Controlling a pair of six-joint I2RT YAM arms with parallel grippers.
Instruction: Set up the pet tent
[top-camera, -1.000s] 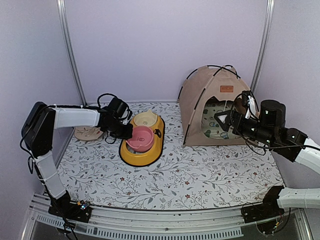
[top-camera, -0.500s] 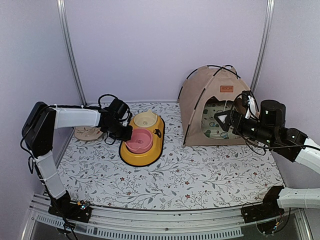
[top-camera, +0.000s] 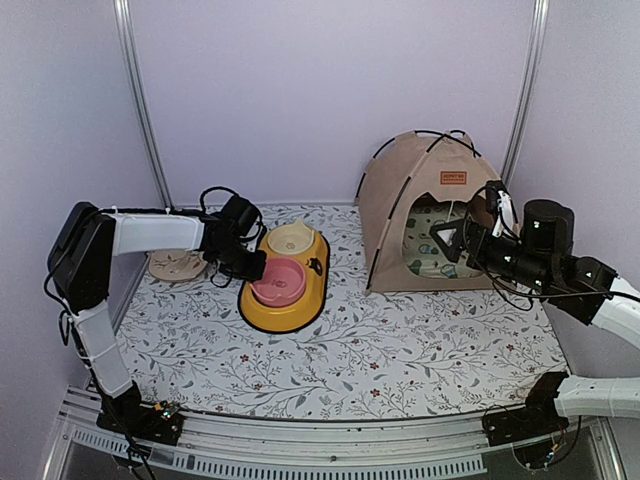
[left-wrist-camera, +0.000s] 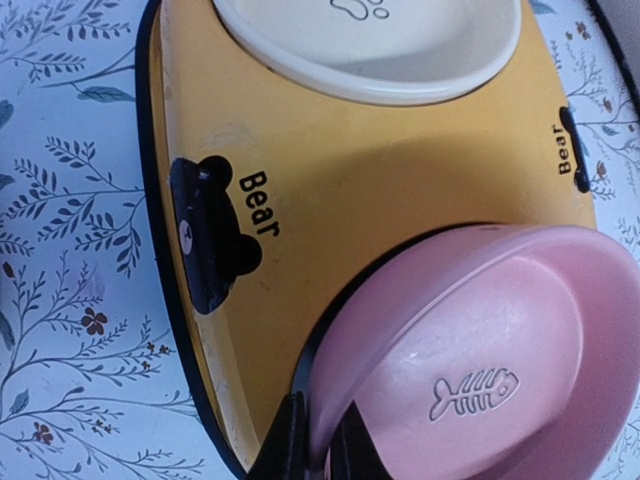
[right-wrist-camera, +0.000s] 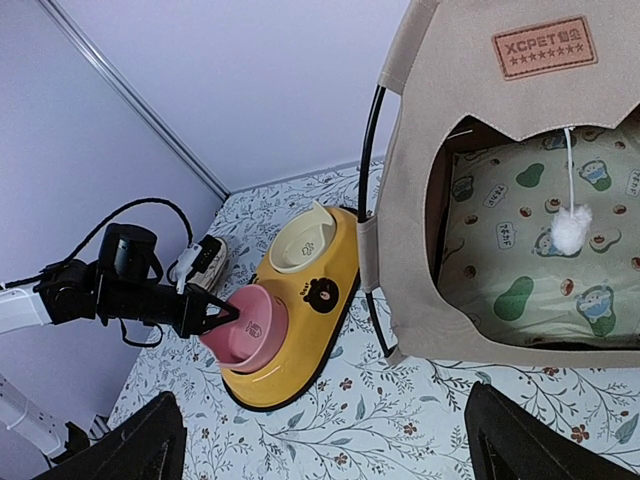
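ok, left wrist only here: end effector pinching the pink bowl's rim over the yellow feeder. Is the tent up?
Observer: Yes, the pet tent stands fully erect at the back right.
Operator: Right end effector?
Observer: The right end effector is open, holding nothing, and faces the tent's doorway without touching it.
Operator: Anything inside?
Observer: A cream mat with green prints lies on the tent floor.
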